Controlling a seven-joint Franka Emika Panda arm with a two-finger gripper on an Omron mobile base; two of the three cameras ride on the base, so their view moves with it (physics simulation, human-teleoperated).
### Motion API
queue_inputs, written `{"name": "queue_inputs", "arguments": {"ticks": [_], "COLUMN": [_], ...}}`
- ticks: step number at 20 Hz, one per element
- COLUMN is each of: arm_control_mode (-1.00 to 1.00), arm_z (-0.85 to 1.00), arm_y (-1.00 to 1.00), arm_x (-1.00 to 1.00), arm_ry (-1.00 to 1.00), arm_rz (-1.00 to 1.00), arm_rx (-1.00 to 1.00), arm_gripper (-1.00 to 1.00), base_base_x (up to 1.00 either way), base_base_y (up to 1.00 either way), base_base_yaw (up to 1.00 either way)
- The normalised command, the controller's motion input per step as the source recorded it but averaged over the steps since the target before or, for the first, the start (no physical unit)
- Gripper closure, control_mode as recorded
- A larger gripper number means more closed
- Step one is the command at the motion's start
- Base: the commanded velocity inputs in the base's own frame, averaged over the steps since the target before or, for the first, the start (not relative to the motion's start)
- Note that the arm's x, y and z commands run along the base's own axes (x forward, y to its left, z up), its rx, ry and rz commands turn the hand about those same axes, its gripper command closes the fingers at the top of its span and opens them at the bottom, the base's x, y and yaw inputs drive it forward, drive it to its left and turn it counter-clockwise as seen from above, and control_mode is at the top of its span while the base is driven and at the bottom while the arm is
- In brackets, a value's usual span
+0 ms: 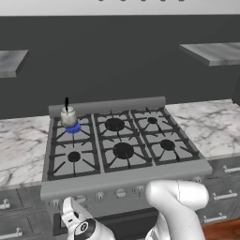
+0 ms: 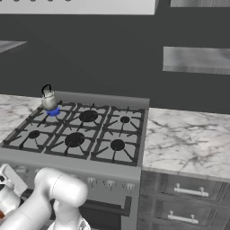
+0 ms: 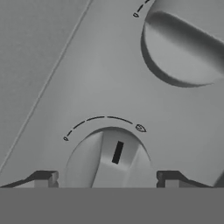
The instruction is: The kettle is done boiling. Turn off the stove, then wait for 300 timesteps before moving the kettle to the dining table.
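fingers (image 3: 43, 178) spread apart either side of a stove (image 1: 126, 180) knob (image 3: 111, 159); kettle (image 1: 68, 117) over blue flame.

One stove (image 1: 123, 183) carries six burners (image 1: 123, 150), one with a blue flame (image 1: 72, 129). One kettle (image 1: 68, 117) sits over it. Two wall shelves (image 1: 213, 52) hang above. In the hand view, two knobs (image 3: 114, 159) show.

Silver kettle (image 1: 68, 117) on grey stove (image 1: 122, 176), blue flame (image 1: 73, 129).
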Motion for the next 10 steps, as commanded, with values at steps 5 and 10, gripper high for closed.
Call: {"name": "queue_inputs", "arguments": {"ticks": [5, 10], "arm_control_mode": [-1.00, -1.00], "arm_z": [0.00, 0.00], "arm_y": [0.00, 0.00], "arm_x": [0.00, -0.01], "arm_ry": [-0.07, -0.07], "arm_rz": [-0.04, -0.05], "arm_rx": [0.23, 0.23], "arm_gripper": [1.00, 1.00], "base_base_x": [0.00, 0.00], "base_base_y": [0.00, 0.00], "base_base_yaw": [0.00, 0.00]}}
